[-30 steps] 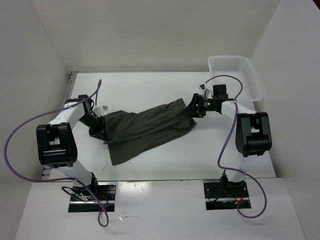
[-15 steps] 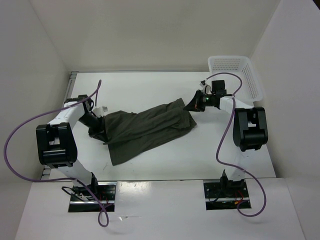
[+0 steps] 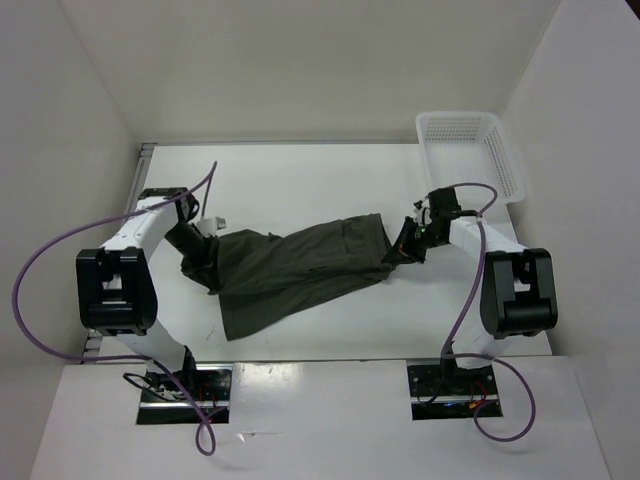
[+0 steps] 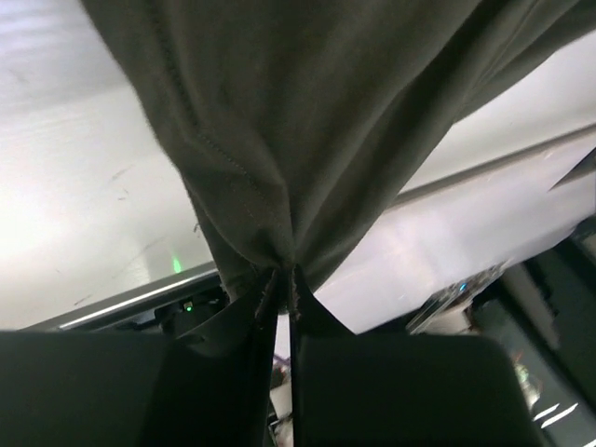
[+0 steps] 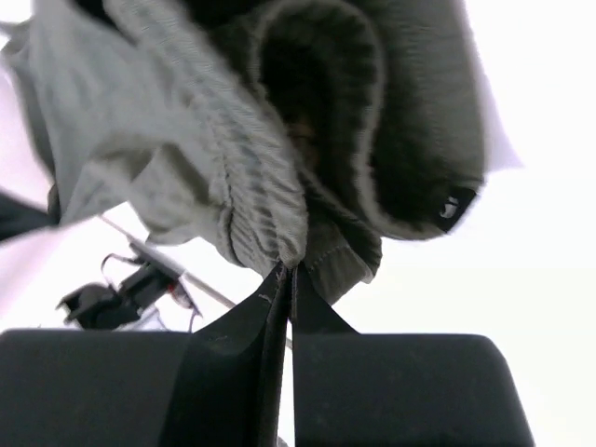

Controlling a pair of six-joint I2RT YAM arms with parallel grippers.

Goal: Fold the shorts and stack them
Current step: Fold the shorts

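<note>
Progress: early, by my read. Shorts (image 3: 300, 265) lie stretched long across mid tabletop (image 3: 300, 185), running L-R on a slight diagonal, one end at each tool. Cloth is wrinkly, with one corner sagging toward the near edge. No neat fold visible and no stack anywhere. Looks like the stretch/flatten step before a fold. Left to do: fold, square up, then place/stack.

Left tool (image 3: 203, 258) is at the L end of the shorts. In the wrist view, the left tool (image 4: 284, 279) has its tips nearly together, pinching a stitched hem edge; cloth rises from the pinch and fills most of that view. So it's clamped on the shorts.

Right tool (image 3: 402, 250) is at the R end. In the wrist view, the right tool (image 5: 284, 270) has its tips fully together on a ribbed, gathered edge, prob the waistband. Also gripping the shorts. Can't tell how much cloth is lifted off the surface at either end.

Surface: white, smooth, glossy tabletop, with some glare in the wrist views. White mesh basket (image 3: 505, 160) sits at the far R corner, well apart from the shorts; nothing seen inside. Room: plain white walls (image 3: 300, 60) box the bench on three sides. Purple cables (image 3: 40, 262) loop off both arms.
</note>
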